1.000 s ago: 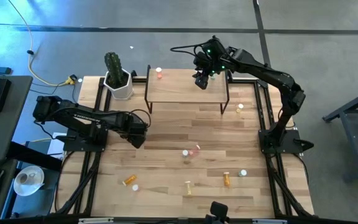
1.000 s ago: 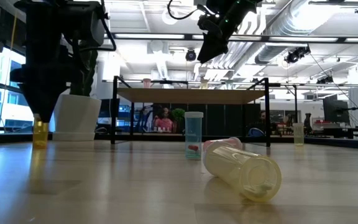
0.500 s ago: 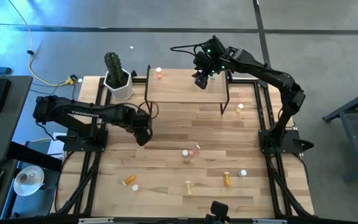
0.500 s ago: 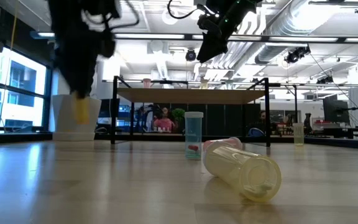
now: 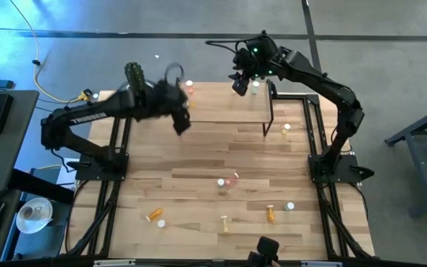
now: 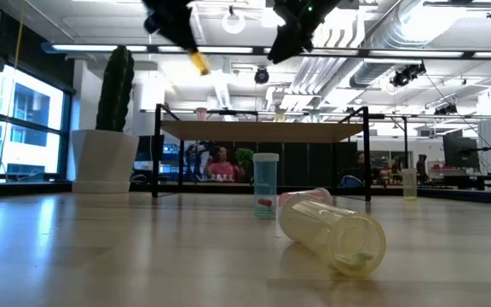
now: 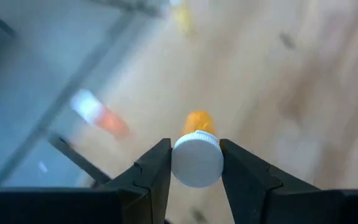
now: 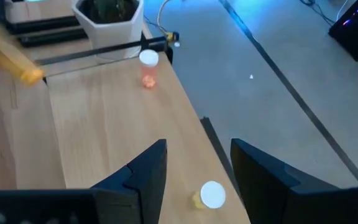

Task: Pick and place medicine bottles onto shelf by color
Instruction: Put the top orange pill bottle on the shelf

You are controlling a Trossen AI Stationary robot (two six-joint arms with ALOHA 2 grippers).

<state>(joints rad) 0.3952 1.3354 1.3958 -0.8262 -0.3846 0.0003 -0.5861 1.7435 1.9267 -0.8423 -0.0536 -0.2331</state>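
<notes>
My left gripper (image 7: 195,147) is shut on an orange medicine bottle (image 6: 199,62) with a white cap. It hangs high above the table, near the left end of the shelf (image 5: 221,107). The shelf is a light-wood board on black legs at the far middle. A pink bottle (image 8: 148,70) stands on the shelf's far left corner and a yellow one (image 8: 209,195) near its far right. My right gripper (image 8: 194,169) hovers open above that right end, touching nothing. Several more bottles lie scattered on the tabletop. My left gripper pinches the orange bottle at its white cap (image 7: 180,163), one finger (image 7: 157,169) on each side. The bottle lies along the fingers, its orange body (image 7: 197,120) pointing away past their tips. It is lifted clear, slanting downward in the low view.
A cactus in a white pot (image 6: 105,158) stands left of the shelf. Loose bottles lie mid-table (image 5: 227,180) and near the front edge (image 5: 154,215) (image 5: 270,213). One stands right of the shelf (image 5: 285,128). A pale bottle (image 6: 331,230) lies close to the low camera.
My left gripper has lifted the orange bottle off the table's left part. It has carried the bottle up and toward the far edge, next to the shelf, rolling its wrist. The bottle stood upright then and now slants. My right gripper has risen slightly.
</notes>
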